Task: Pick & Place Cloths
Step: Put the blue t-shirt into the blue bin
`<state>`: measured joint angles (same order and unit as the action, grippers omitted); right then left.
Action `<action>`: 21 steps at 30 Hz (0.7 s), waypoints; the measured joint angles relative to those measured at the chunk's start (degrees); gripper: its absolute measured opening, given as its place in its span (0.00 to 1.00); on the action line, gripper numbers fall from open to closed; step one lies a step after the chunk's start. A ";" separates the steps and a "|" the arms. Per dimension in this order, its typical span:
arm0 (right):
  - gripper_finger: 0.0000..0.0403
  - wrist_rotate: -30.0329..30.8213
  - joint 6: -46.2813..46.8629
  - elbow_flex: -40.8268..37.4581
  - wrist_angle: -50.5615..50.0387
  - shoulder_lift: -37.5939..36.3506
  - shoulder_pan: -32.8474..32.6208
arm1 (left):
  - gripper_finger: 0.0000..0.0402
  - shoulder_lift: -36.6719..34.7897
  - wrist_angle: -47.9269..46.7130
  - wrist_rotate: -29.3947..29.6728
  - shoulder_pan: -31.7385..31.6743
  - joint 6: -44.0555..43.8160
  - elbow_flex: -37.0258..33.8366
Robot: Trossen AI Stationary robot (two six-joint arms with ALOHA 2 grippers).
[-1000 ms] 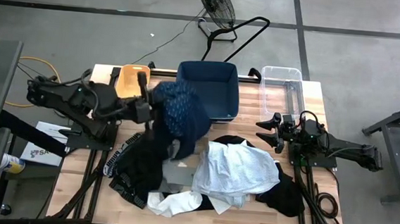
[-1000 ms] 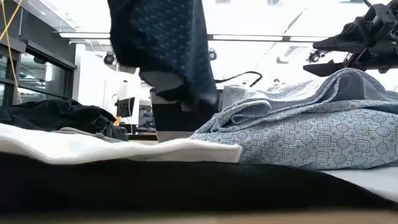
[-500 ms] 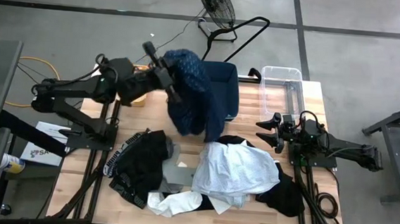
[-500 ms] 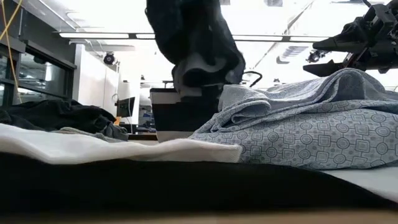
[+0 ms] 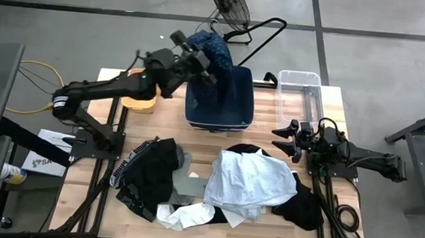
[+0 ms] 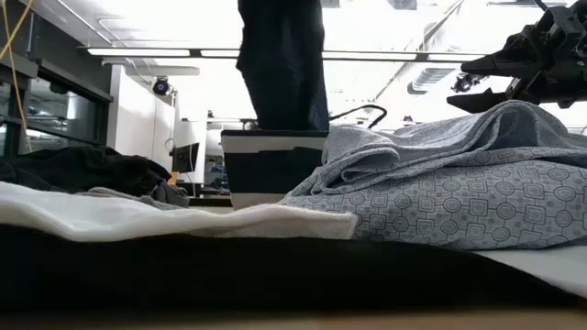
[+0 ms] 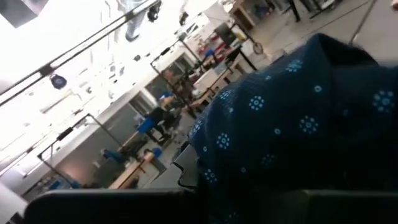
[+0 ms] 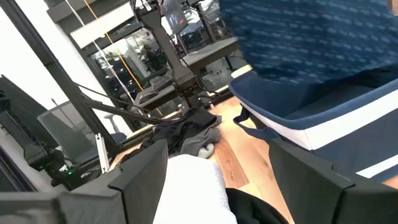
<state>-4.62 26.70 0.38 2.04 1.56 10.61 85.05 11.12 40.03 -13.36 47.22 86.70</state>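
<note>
Left hand (image 5: 199, 58) clamps my navy cloth (image 5: 215, 55) above the navy bin (image 5: 221, 108); right hand (image 5: 280, 139) waits open.

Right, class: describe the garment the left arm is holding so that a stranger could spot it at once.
Find the navy bin at the table's far edge, between the orange and clear bins. Hanging over it from the left tool is the navy cloth. Alone among the cloths, it is airborne and dotted with small pale blue motifs.

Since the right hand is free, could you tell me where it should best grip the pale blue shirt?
Probably the raised fold on the pale blue shirt, on the side facing the right hand. Come from above: it lies crumpled atop the pile, and the low view shows that ridge standing clear of the black cloth.
</note>
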 joint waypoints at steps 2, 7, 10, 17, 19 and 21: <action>0.68 0.00 0.00 -0.01 0.00 0.00 0.00 | 0.09 1.73 0.31 -0.01 -0.35 -0.53 0.00; 0.68 0.00 0.00 0.00 -0.02 0.00 0.00 | 0.09 5.24 0.37 -0.05 -0.92 -1.17 -0.02; 0.68 0.00 0.00 -0.02 -0.02 0.00 0.01 | 0.09 6.87 -0.19 -0.02 -0.93 -1.22 -0.02; 0.68 0.00 0.00 0.00 -0.02 0.00 0.01 | 0.09 10.10 -5.98 -0.10 -0.90 -7.30 -0.02; 0.68 0.00 0.00 -0.01 -0.02 0.00 0.00 | 0.09 10.76 -8.76 -0.13 -0.98 -9.26 -0.02; 0.68 0.00 0.00 -0.02 -0.02 0.00 0.02 | 0.09 11.42 -10.84 -0.20 -1.64 -11.06 -0.02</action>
<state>-4.62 26.70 0.36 2.02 1.56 10.63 96.47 0.28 39.84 -15.00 36.15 86.67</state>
